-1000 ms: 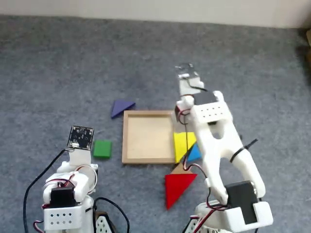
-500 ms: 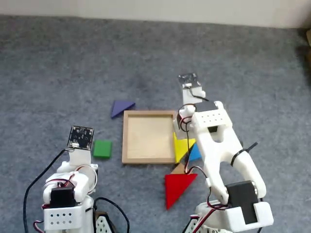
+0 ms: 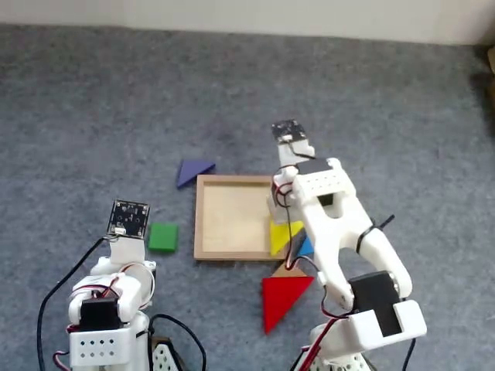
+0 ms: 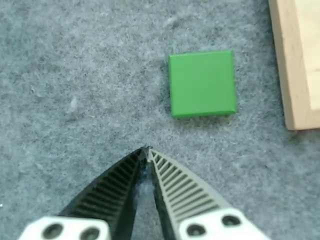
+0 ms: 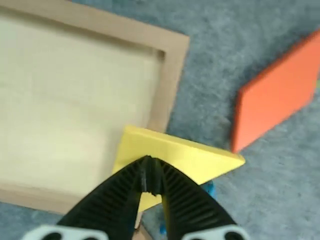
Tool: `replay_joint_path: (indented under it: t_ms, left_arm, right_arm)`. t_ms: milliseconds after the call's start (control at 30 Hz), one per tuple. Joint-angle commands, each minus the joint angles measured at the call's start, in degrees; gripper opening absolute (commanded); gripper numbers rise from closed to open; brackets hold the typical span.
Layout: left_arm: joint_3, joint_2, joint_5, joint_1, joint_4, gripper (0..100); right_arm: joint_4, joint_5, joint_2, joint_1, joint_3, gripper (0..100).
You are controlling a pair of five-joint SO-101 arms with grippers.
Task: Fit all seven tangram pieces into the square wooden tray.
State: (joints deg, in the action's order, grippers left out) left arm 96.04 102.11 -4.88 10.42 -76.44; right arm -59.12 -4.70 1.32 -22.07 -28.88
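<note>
The yellow triangle (image 5: 190,157) is pinched by the right gripper (image 5: 150,182) at three o'clock of the tray (image 3: 199,220) (left gripper (image 4: 146,155) pressed together).

Grey, short-pile carpet (image 3: 100,100) underneath everything, covering the high view from 6 o'clock almost to 12. At 12 o'clock, along the far edge, a pale, smooth strip of wall or skirting (image 3: 232,14), meeting the carpet in a straight line. At about 2 o'clock, cut by the frame's edge, a small brownish object (image 3: 491,63), too little visible to identify. Close up in the left wrist view, fuzzy grey fibres with a few pale flecks (image 4: 73,104).
</note>
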Motion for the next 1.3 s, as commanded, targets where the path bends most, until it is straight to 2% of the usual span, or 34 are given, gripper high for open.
replay_joint_path:
  t_ms: [0, 300, 467, 767, 1033, 1267]
  left_arm:
    - [1.19, 1.98, -0.09, 1.1, -0.35, 1]
    - [1.19, 1.98, -0.09, 1.1, -0.35, 1]
    - [1.19, 1.98, -0.09, 1.1, -0.35, 1]
    - [1.19, 1.98, -0.09, 1.1, -0.35, 1]
    - [1.19, 1.98, -0.09, 1.1, -0.35, 1]
    - [1.19, 1.98, -0.09, 1.1, -0.35, 1]
  right_arm:
    - [0.84, -0.62, 0.84, -3.38, 1.01, 0.5]
    - [1.01, -0.53, 1.1, -10.24, 1.45, 0.5]
    - [5.23, -0.26, 1.01, -12.7, 1.1, 0.5]
    - [3.91, -0.18, -0.48, -13.32, 1.54, 0.5]
    - [-2.07, -0.18, -18.24, -12.97, -0.57, 0.5]
    - [-2.33, -0.53, -15.96, -8.22, -6.73, 0.5]
